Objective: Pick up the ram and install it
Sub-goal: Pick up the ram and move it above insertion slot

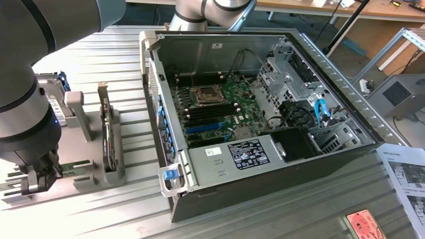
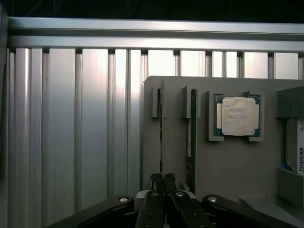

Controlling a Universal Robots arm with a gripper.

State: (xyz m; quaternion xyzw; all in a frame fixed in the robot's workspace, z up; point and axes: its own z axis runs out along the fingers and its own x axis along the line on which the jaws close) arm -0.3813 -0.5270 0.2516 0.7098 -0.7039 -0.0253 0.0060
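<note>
The ram (image 2: 161, 137) is held on edge, lifted from its slot in the grey parts holder (image 2: 228, 166) and appears as a thin dark strip. My gripper (image 2: 164, 183) is shut on its near end, one finger on each side. A second green stick (image 2: 191, 137) stands in the neighbouring slot, free of the fingers. In the exterior view my gripper (image 1: 37, 181) is low over the holder at the exterior view's left, well away from the open computer case (image 1: 219, 164). The motherboard (image 1: 226, 107) lies inside the case with its long black memory slots (image 1: 212, 114) showing.
A square silver processor (image 2: 236, 116) sits in a pocket of the holder beside the sticks, and a hard drive (image 2: 297, 152) lies past it. An expansion card (image 1: 106, 134) stands upright in the holder. The ribbed aluminium table (image 2: 71, 133) surrounds the holder. Paper sheets (image 1: 405, 174) lie on the exterior view's right.
</note>
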